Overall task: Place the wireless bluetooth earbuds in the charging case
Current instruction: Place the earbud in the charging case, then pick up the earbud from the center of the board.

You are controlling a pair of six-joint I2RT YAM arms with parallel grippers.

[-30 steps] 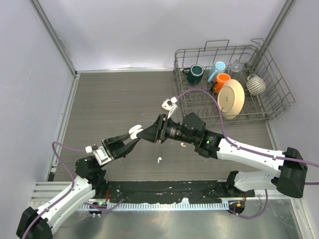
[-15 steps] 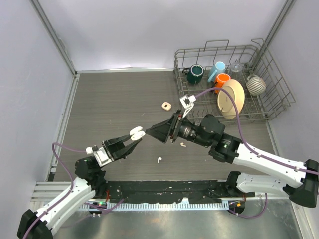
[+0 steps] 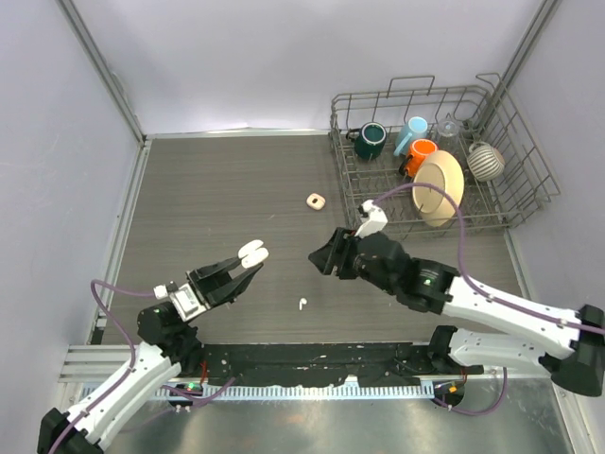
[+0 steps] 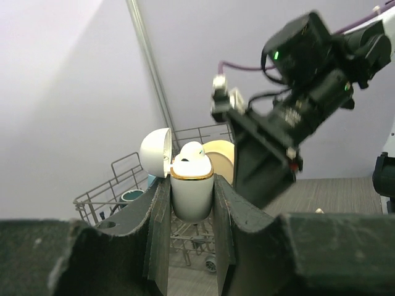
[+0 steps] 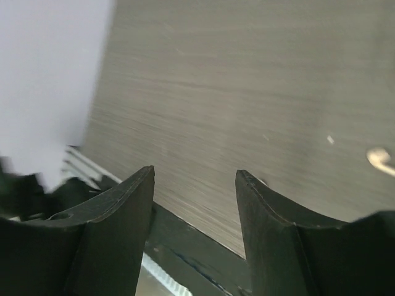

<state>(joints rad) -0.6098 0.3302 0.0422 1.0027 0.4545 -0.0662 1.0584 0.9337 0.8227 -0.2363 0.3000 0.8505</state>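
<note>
My left gripper (image 3: pixel 248 261) is shut on an open white charging case (image 3: pixel 252 252) and holds it above the table. In the left wrist view the case (image 4: pixel 191 196) has a gold rim, its lid (image 4: pixel 155 152) is flipped back, and one white earbud (image 4: pixel 192 150) sits in it. My right gripper (image 3: pixel 320 257) is open and empty, a short way right of the case and pointing down at the table. One earbud (image 3: pixel 302 305) lies on the table near the front edge. An earbud (image 5: pixel 378 158) shows at the right of the right wrist view.
A second small rounded-square case (image 3: pixel 316 200) lies mid-table. A wire dish rack (image 3: pixel 492 203) at the back right holds mugs, a cup and a beige plate (image 3: pixel 438 187). The table's black front edge (image 5: pixel 203 246) is nearer to me than my right gripper.
My right gripper has pulled back to the right, away from the case, and tipped down toward the table. My left gripper, still holding the case, has shifted slightly left.
</note>
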